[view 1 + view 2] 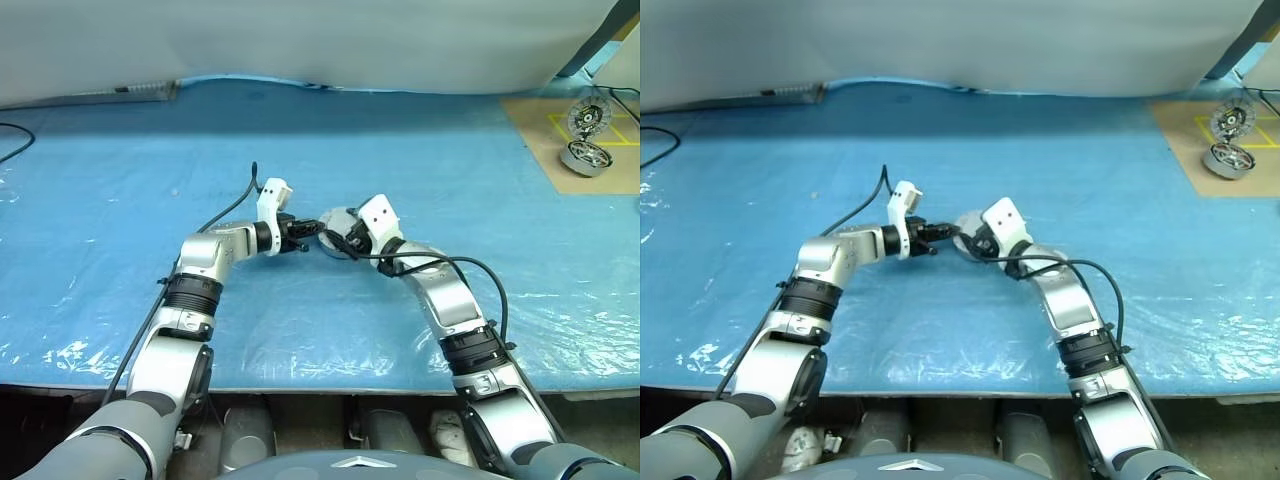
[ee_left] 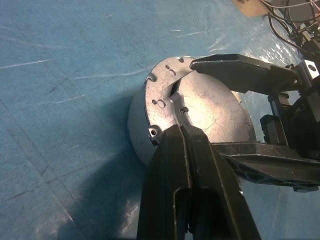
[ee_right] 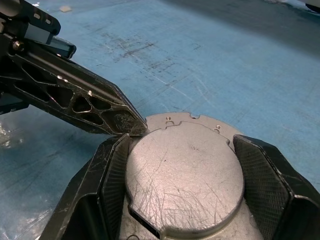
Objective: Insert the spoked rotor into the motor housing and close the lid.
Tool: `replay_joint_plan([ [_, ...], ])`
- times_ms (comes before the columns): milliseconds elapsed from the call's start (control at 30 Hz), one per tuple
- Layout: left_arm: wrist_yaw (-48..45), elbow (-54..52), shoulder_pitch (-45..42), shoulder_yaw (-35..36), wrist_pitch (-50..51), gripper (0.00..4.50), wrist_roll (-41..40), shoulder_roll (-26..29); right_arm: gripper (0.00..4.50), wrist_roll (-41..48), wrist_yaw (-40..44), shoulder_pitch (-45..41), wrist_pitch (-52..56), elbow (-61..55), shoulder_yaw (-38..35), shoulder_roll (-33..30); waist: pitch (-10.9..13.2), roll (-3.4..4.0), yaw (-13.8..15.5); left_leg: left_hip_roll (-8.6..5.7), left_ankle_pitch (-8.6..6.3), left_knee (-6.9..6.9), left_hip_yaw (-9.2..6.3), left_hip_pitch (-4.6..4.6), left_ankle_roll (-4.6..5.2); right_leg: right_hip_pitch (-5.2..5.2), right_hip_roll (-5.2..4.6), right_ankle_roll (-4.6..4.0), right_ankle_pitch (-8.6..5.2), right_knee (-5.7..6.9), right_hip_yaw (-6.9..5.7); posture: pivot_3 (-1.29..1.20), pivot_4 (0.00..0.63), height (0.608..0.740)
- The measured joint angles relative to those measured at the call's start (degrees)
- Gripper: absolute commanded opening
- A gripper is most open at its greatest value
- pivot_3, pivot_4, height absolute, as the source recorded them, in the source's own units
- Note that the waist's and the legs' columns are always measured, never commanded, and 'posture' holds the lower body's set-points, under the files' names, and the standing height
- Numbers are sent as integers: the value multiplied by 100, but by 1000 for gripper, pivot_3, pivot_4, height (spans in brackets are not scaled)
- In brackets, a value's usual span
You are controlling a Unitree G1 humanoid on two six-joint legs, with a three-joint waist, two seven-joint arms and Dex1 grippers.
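While the left end effector [image 2: 186, 131], fingers pressed together, touches its rim, the motor housing [image 3: 187, 175] sits mid-bench [image 1: 120, 180] between the right end effector's [image 3: 182, 185] spread fingers, flat side up.

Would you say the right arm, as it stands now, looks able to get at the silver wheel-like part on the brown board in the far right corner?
Probably not as it stands: the right gripper straddles the round silver part mid-table, beside the shut left gripper, and the wheel-like part lies far off across bare blue table.
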Motion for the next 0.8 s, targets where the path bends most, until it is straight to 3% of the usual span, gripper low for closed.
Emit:
replay_joint_plan([
  [800, -547, -279, 164, 87, -19, 0, -246, 348, 2969, -141, 94, -220, -264, 304, 184, -239, 0, 0, 8, -1, 0, 7, 0, -1, 0, 0, -4, 0, 0, 6, 0, 0, 150, 740],
])
